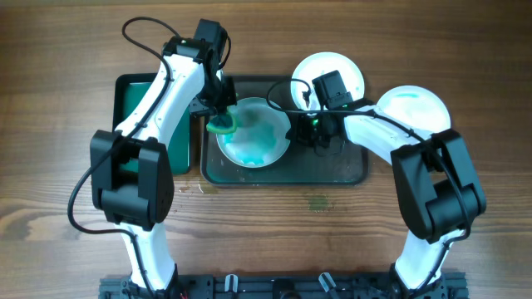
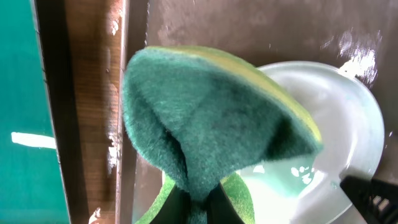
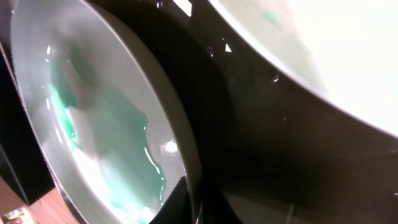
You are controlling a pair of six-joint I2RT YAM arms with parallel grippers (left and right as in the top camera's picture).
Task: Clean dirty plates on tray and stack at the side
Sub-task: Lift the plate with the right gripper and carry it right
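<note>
A white plate smeared with teal liquid lies at the left end of the dark grey-green tray. My left gripper is shut on a green sponge, held at the plate's left rim. My right gripper is shut on the plate's right rim, which shows in the right wrist view. A second white plate sits across the tray's back edge. A third lies on the table at the right, with faint teal marks.
A smaller bright green tray lies to the left of the dark tray, under my left arm. A small greenish stain marks the wooden table in front of the tray.
</note>
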